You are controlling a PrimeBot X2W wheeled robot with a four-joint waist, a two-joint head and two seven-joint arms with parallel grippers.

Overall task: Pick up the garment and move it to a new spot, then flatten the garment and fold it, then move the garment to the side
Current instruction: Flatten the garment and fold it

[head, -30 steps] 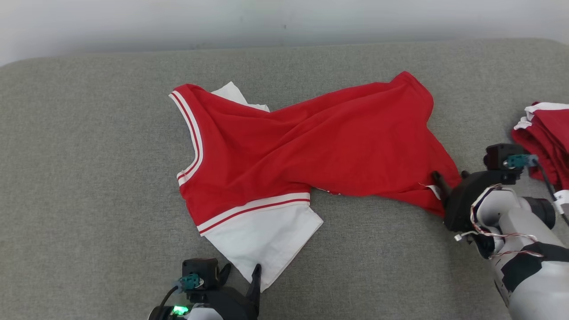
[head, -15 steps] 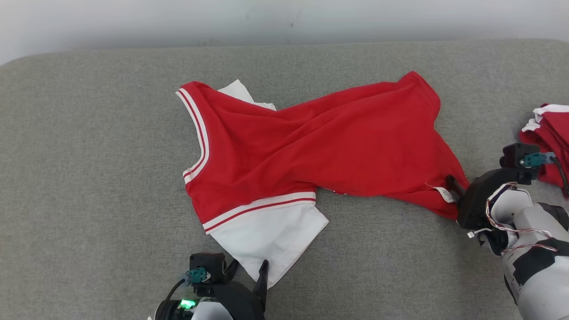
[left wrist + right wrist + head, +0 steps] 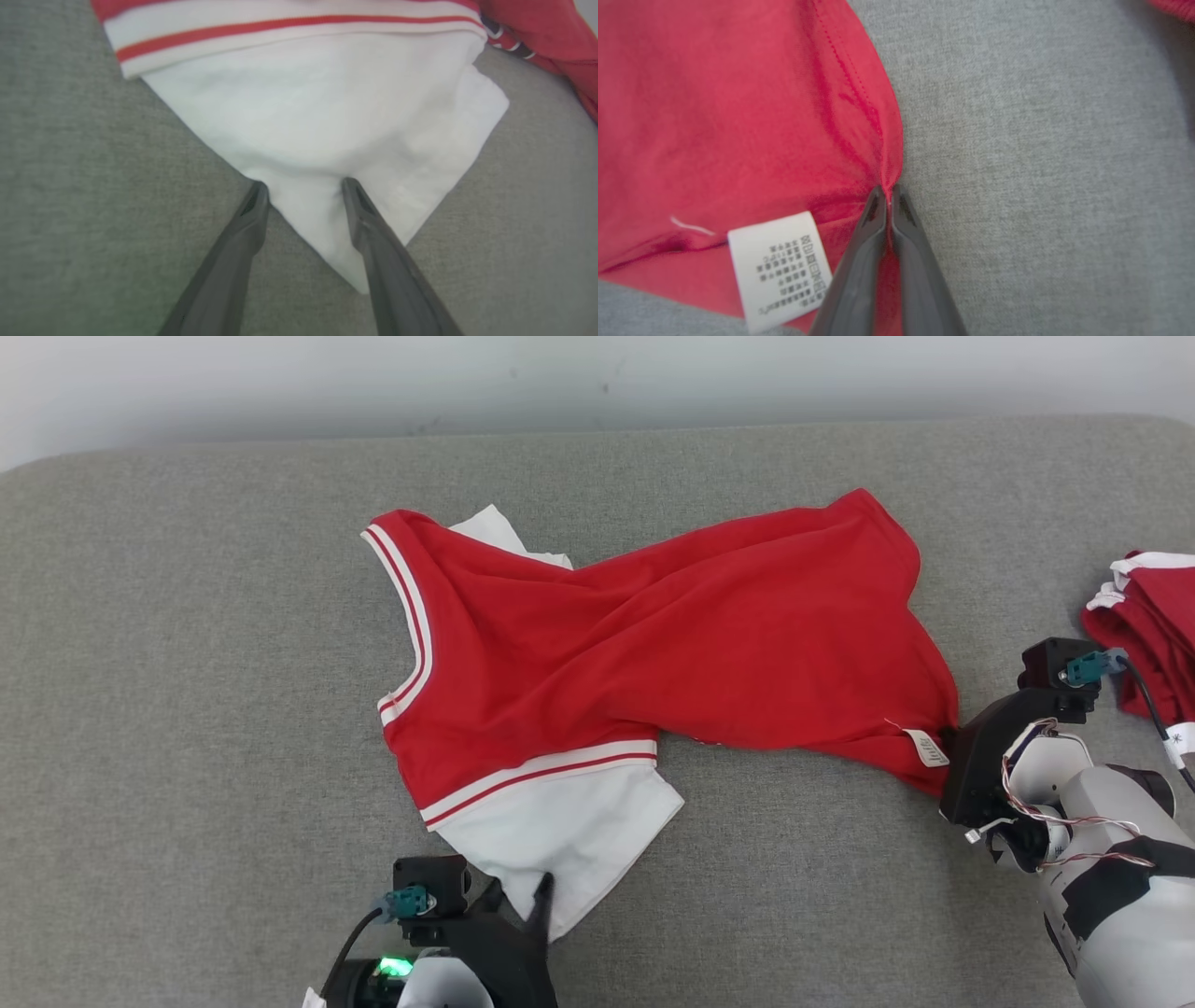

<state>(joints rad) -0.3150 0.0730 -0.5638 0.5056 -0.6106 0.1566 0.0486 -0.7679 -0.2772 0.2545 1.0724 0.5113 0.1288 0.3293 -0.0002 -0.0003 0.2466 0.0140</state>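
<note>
Lying crumpled across the middle of the grey padded surface [image 3: 187, 756], the red garment [image 3: 672, 653] is seen from the head view with its white-striped armhole toward the left edge and its hem toward the right edge. A white sleeve [image 3: 336, 107] is spread from under the striped band toward the near edge.

In the left wrist view the left gripper [image 3: 303, 186] is shown with its fingers apart, set astride the sleeve's near corner. One tip is placed at the cloth's edge and the other on the white fabric, and nothing is clamped. That gap is less plainly made out from the head view.

In the right wrist view the right gripper [image 3: 888, 192] is shown pinched tight on a fold of the red hem, just beside a white care label [image 3: 780, 268]. From the head view its fingers are concealed behind its dark body.

A second red-and-white pile [image 3: 1144, 616] is seen at the right edge, apart from the garment.
</note>
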